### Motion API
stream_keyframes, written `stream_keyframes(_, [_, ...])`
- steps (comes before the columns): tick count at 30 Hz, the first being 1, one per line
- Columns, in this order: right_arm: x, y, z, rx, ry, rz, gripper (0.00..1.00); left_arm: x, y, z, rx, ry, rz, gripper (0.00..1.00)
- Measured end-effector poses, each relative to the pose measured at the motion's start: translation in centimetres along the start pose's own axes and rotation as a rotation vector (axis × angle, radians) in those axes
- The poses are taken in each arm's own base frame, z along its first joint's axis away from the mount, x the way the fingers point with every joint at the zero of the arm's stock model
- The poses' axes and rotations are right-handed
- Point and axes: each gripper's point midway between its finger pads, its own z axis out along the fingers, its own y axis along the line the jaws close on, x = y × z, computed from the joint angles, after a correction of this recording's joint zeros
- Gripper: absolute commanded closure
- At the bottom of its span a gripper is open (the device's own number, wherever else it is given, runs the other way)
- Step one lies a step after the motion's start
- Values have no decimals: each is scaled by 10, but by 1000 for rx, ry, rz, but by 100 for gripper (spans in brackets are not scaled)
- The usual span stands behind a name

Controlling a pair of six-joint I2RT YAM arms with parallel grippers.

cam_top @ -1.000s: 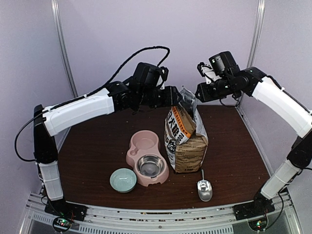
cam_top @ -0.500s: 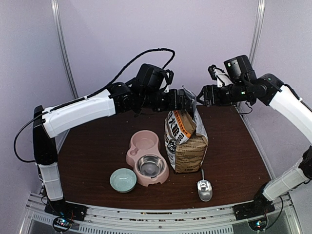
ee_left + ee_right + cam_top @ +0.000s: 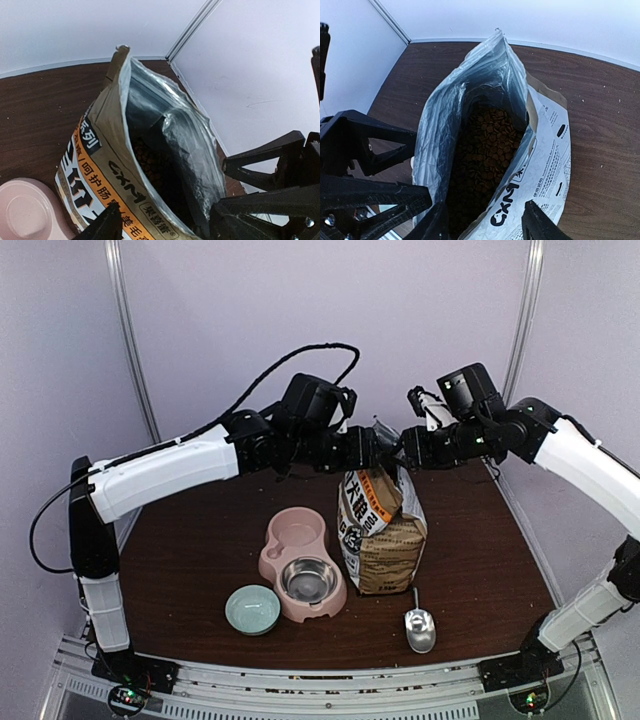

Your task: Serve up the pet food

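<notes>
**A:** Two claws at the bag, what's their status?

**B:** My left claw (image 3: 162, 228) and right claw (image 3: 487, 225) are both at the mouth of the bag (image 3: 385, 540), one from each side and nearly meeting. Both have jaws apart, fairly wide, with nothing pinched that I can see. On the right one, the rim of the printed wall sits between the fingers.

**A:** Where's the food?

**B:** The pet food (image 3: 487, 145) is all down inside the bag, well below the rim. I can't see any in the pink bowl (image 3: 300, 540). The scoop (image 3: 420, 625) lies on the table (image 3: 200, 540) near the front edge, beside the bag.

**A:** Which step is this?

**B:** Spreading the mouth so the scoop fits, I reckon.

**A:** How do you do it well?

**B:**
- Close each claw on one wall only, just under the rim, foil and paper together.
- The foil looks slippery, so bite deep enough.
- Pull the walls apart level and slowly, the same amount on each side.
- Don't lift.

The bag stands upright on its own, so a one-sided tug would likely tip it toward the bowl and spill.
</notes>
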Motion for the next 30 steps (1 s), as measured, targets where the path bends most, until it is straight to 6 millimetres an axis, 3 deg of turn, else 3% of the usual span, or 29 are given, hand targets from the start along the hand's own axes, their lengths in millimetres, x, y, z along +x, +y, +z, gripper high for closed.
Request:
stream_keyframes(3, [3, 1, 4, 8, 9, -3, 62, 3, 2, 2, -5, 9, -1, 58])
stream_keyframes(11, [3, -4, 6, 52, -2, -8, 99, 9, 4, 5, -15, 29, -3, 97])
stream_keyframes(12, [3, -5, 6, 60, -5, -4, 100, 7, 3, 4, -13, 27, -1, 100])
stream_keyframes(19, [2, -12, 2, 110, -10, -11, 100, 5, 2, -2, -41, 30, 13, 100])
stream_keyframes(30, [-1, -24, -19, 210, -17, -57, 100, 1, 5, -13, -98, 15, 63, 100])
